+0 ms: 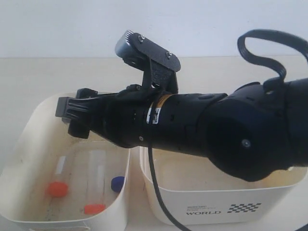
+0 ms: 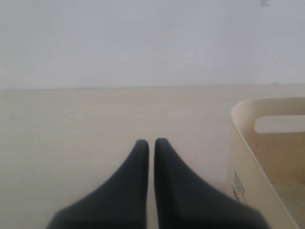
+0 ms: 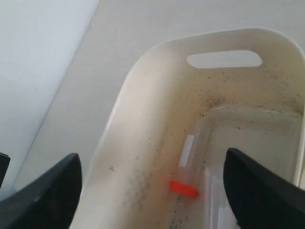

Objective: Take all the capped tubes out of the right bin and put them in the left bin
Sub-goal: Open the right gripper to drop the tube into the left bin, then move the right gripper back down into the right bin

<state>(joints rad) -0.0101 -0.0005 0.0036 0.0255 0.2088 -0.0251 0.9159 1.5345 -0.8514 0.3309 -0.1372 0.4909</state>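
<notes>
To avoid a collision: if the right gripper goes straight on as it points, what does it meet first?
The open right gripper would probably first meet the inside of the left bin, close beside an orange-capped tube; depth is unclear.

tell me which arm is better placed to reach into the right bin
Probably right: the right gripper is open above the left bin, beside the right bin. The left gripper is shut over the table, outside both.
</notes>
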